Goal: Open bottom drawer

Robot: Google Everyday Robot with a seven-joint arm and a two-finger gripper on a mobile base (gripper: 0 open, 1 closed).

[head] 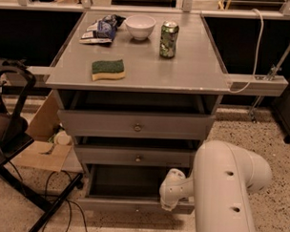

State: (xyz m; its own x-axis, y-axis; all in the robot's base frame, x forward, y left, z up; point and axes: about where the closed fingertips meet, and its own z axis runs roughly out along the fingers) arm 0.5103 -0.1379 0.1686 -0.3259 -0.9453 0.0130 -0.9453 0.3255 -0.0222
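Observation:
The bottom drawer [127,204] is the lowest of three grey drawers and stands pulled out, its dark shallow tray [126,181] showing behind the flat front. My gripper [170,200] sits at that drawer's front edge, right of centre, at the end of my white arm [226,187]. The white wrist hides its fingers and the spot where it meets the drawer. The drawer's knob is not clearly visible.
The middle drawer [138,158] and top drawer [138,128] stick out a little. On the cabinet top lie a sponge [108,69], a white bowl [140,26], a green can [169,39] and a snack bag [99,30]. A black chair [11,132], cardboard and cables are at left.

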